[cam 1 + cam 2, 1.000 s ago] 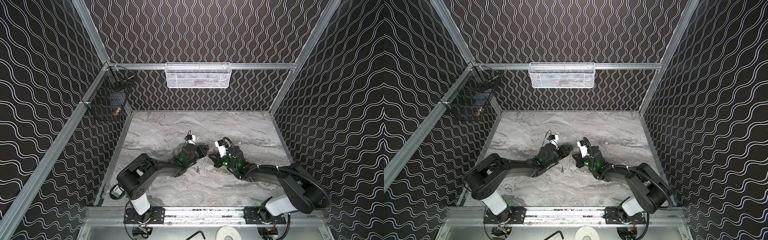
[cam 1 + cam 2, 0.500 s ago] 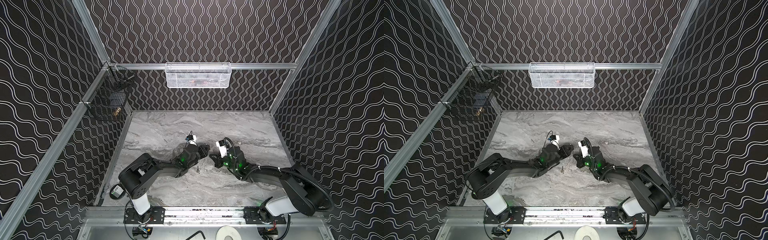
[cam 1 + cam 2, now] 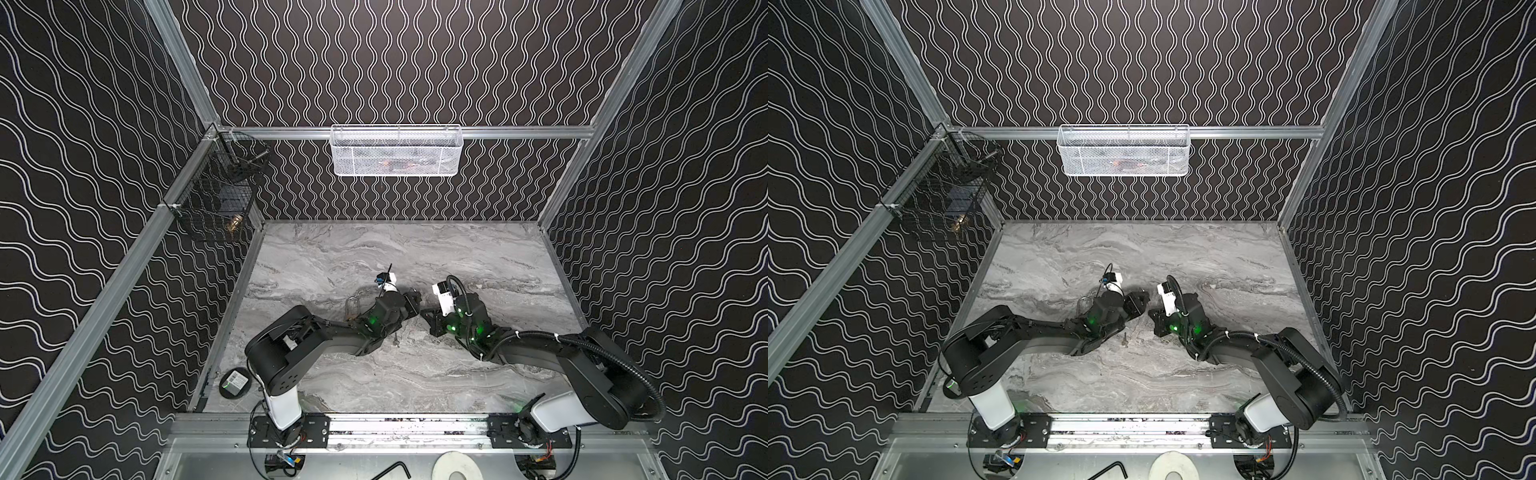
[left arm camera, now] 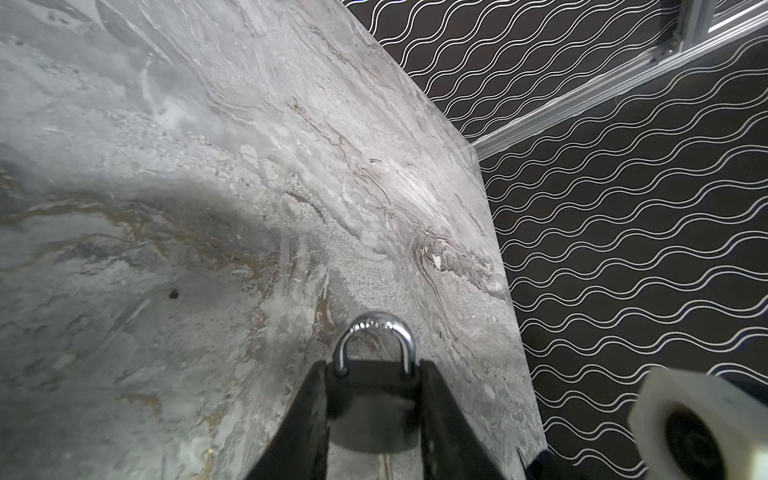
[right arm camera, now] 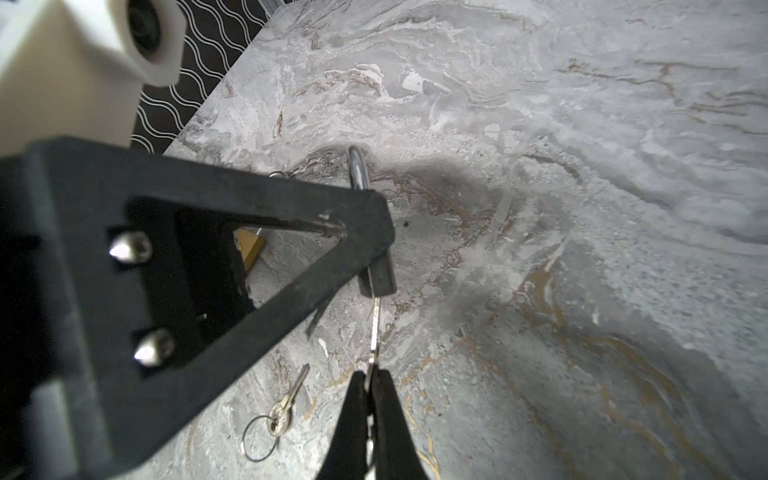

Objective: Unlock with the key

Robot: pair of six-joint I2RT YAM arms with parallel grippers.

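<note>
A black padlock (image 4: pixel 372 399) with a silver shackle (image 4: pixel 374 332) sits between the fingers of my left gripper (image 4: pixel 372 370), which is shut on its body. In the right wrist view the padlock (image 5: pixel 380 274) is held at the left gripper's fingertips (image 5: pixel 291 216). A silver key (image 5: pixel 375 328) runs from the padlock's underside to my right gripper (image 5: pixel 370 376), which is shut on the key's head. In both top views the left gripper (image 3: pixel 413 300) (image 3: pixel 1140 301) and the right gripper (image 3: pixel 428 316) (image 3: pixel 1152 316) meet tip to tip over mid-table.
A spare key on a ring (image 5: pixel 286 405) (image 3: pixel 397 341) lies on the marble table (image 3: pixel 374 257). A brass padlock (image 5: pixel 249 249) (image 3: pixel 352 309) lies behind the left arm. A white mesh basket (image 3: pixel 395 151) and a black wire basket (image 3: pixel 220 199) hang on the walls.
The left arm's elbow has shifted slightly. Both grippers keep their grips and stay where they were.
</note>
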